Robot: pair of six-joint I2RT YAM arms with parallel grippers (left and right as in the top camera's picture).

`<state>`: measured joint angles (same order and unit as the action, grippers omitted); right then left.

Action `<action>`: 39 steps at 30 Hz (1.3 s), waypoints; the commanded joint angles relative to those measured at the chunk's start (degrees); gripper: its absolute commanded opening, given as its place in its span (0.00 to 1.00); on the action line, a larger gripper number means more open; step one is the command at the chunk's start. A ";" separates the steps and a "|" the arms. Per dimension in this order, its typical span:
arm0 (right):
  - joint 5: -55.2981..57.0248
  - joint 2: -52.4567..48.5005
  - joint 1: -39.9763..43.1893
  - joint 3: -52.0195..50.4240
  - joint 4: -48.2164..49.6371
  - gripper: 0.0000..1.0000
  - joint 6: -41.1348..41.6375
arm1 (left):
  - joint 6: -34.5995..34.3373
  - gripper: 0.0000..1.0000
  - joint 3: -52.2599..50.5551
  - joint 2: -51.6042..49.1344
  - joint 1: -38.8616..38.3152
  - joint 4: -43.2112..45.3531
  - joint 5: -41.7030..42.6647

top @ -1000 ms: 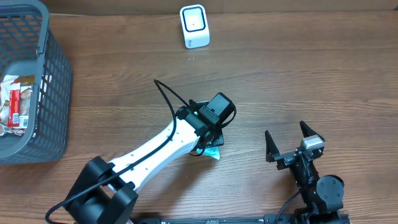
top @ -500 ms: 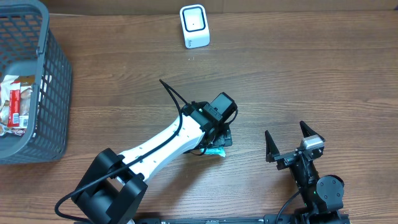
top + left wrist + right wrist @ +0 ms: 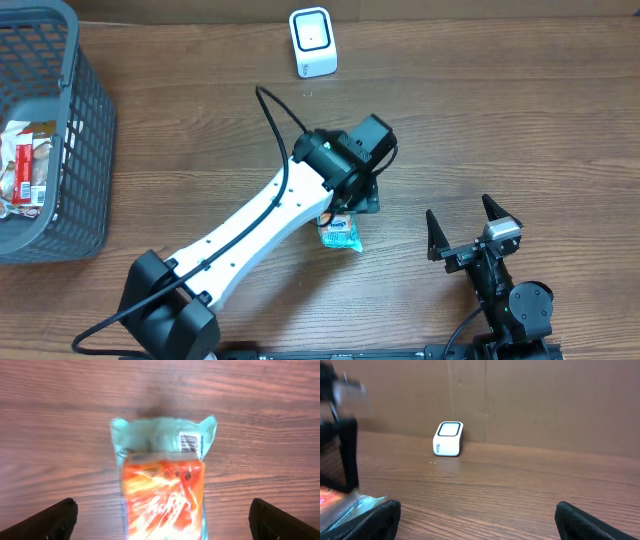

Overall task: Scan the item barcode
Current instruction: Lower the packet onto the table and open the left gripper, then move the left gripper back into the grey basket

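The item is an orange snack packet (image 3: 340, 232) with pale teal ends, lying flat on the wooden table. The left wrist view looks straight down on this packet (image 3: 162, 490), with its barcode (image 3: 188, 441) facing up on the teal end. My left gripper (image 3: 162, 520) hovers over it, open, with both fingers well clear of the packet's sides. From overhead the left gripper (image 3: 352, 198) sits just beyond the packet. The white scanner (image 3: 313, 42) stands at the table's far edge. My right gripper (image 3: 464, 222) rests open and empty, to the right of the packet.
A grey mesh basket (image 3: 90, 150) at the far left holds more snack packets (image 3: 25, 165). In the right wrist view the scanner (image 3: 448, 438) stands before a brown wall, and the packet's edge (image 3: 340, 505) shows at the left.
My left gripper has opened and let go of the packet, which now lies on the table. The left arm has moved up. The right arm has not moved.
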<state>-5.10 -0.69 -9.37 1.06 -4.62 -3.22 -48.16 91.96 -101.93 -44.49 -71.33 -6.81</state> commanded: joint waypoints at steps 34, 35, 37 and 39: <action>0.50 0.52 0.22 -0.61 0.22 1.00 -0.26 | 28.39 1.00 41.72 2.29 61.37 -12.15 -30.51; 0.50 0.52 0.22 -0.61 0.22 1.00 -0.26 | 28.96 1.00 41.70 2.27 63.12 -11.54 -29.79; 0.50 0.52 0.22 -0.61 0.22 1.00 -0.26 | 30.42 1.00 41.68 2.23 66.58 -10.14 -26.62; 0.50 0.52 0.22 -0.61 0.22 1.00 -0.26 | 31.52 1.00 41.68 1.92 69.79 -8.46 -23.21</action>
<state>-5.08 -0.69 -9.37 1.06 -4.64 -3.22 -19.92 132.38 -101.47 21.85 -81.17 -35.48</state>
